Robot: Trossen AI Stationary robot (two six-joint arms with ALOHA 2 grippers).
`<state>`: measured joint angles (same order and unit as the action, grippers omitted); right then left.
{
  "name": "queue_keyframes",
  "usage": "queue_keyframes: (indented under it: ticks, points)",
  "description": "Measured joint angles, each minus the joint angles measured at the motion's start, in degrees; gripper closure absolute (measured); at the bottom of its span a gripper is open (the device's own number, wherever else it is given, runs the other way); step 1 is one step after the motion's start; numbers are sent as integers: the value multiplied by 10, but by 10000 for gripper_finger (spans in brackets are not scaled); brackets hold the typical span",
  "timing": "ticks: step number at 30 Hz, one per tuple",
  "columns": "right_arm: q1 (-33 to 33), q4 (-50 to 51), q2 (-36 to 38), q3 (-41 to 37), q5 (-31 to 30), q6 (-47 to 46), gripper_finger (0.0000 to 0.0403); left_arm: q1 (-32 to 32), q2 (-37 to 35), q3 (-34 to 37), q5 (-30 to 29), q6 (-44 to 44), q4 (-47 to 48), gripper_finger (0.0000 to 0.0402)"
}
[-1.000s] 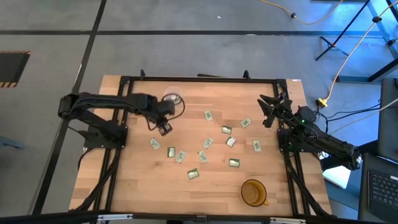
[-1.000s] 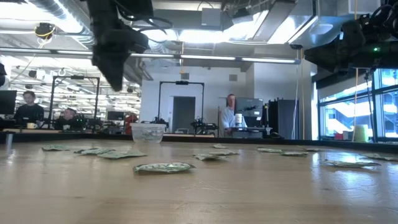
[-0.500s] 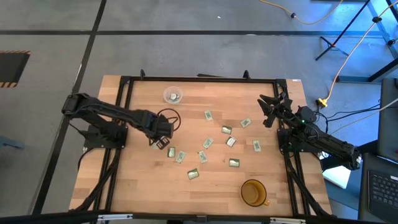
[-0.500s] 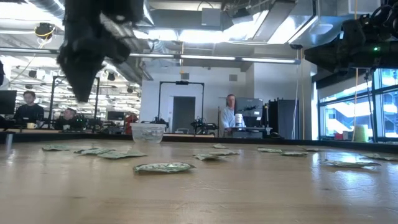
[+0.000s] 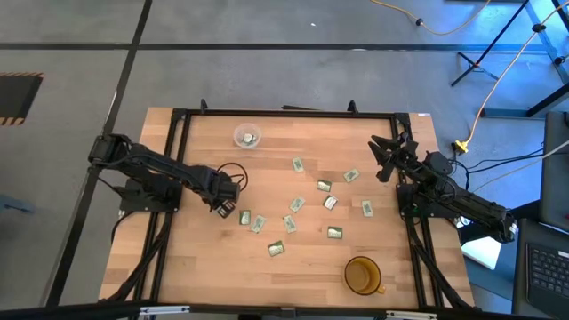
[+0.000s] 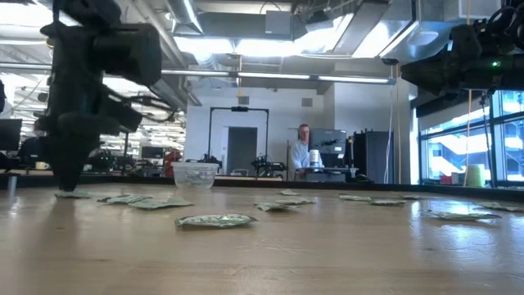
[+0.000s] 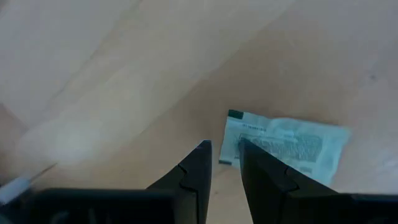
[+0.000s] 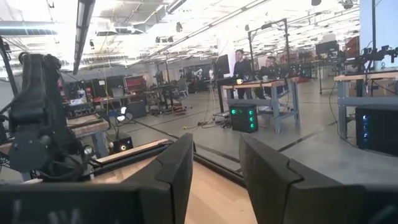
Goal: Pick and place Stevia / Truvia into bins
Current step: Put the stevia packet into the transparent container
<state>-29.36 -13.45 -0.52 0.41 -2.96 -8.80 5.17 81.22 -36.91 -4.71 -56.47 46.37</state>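
Several green and white Stevia sachets [image 5: 297,204] lie flat across the middle of the wooden table. The bin, a small clear cup [image 5: 247,136], stands near the far edge with a sachet inside; it also shows in the low view [image 6: 195,174]. My left gripper [image 5: 224,209] points down, low over the leftmost sachet [image 7: 283,146]. Its fingers stand narrowly open [image 7: 224,152] at that sachet's short end. My right gripper [image 5: 384,156] waits raised at the table's far right, open [image 8: 216,162], with nothing between its fingers. My left gripper comes from above, pointing down, at the sachet's short end [image 7: 231,134], which shows in the gap between the fingers. One fingertip [image 7: 249,149] stands over the sachet's corner. The sachet lies flat on the table. I cannot tell whether the fingertips touch it.
An amber cup with a handle [image 5: 362,275] stands near the table's near right edge. Two sachets [image 5: 252,220] lie just right of my left gripper. A black frame [image 5: 284,114] runs round the table. People and benches show in the room beyond.
My left gripper has moved from beside the clear cup toward the table's near edge. It has sunk close to the tabletop over the leftmost sachet, and its wrist has rolled on the way. The sachets and the cup have stayed in place.
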Motion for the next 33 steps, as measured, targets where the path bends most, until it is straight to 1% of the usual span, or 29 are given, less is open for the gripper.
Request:
queue_keyframes:
  ticks: [4,12,15,21,24,33]
  points:
    - [0,0,0,0,0,0,269,-7,-3,19,8,0,-31,325]
    - [0,0,0,0,0,1,269,-21,-3,25,28,1,-31,329]
    - [0,0,0,0,0,1,269,-24,-2,25,32,1,-33,345]
    - [0,0,0,0,0,2,269,-24,-2,25,32,8,-33,391]
    - [0,0,0,0,0,3,269,-24,-2,24,32,22,-32,397]
    - [0,0,0,0,0,4,269,-40,3,-22,23,88,-31,399]
